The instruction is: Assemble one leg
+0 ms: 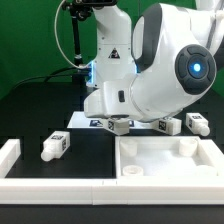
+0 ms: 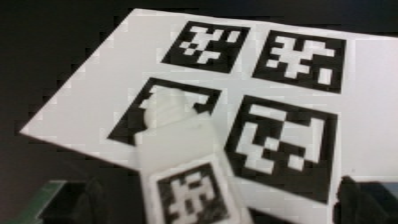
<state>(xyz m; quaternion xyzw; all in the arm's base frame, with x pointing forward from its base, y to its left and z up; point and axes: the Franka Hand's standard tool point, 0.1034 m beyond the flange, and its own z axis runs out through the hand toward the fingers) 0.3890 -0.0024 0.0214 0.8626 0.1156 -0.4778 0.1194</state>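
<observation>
In the wrist view a white leg (image 2: 189, 180) with a black-and-white tag lies tilted over the marker board (image 2: 107, 90), between my fingers. My gripper (image 2: 214, 208) stands open around it. The right finger (image 2: 365, 200) is clearly apart from the leg, with board showing between. The left finger (image 2: 63, 200) is dark against the black table. In the exterior view my gripper (image 1: 118, 126) is low over the marker board (image 1: 100, 122) at the back middle. Another leg (image 1: 51, 146) lies at the exterior view's left. Two more legs (image 1: 165, 125) (image 1: 197, 123) lie at the right.
The big white square tabletop (image 1: 130, 150) with raised rim lies at the front right. A white rail (image 1: 10, 152) runs along the left and front of the table. The arm's bulky body fills the upper right of the exterior view.
</observation>
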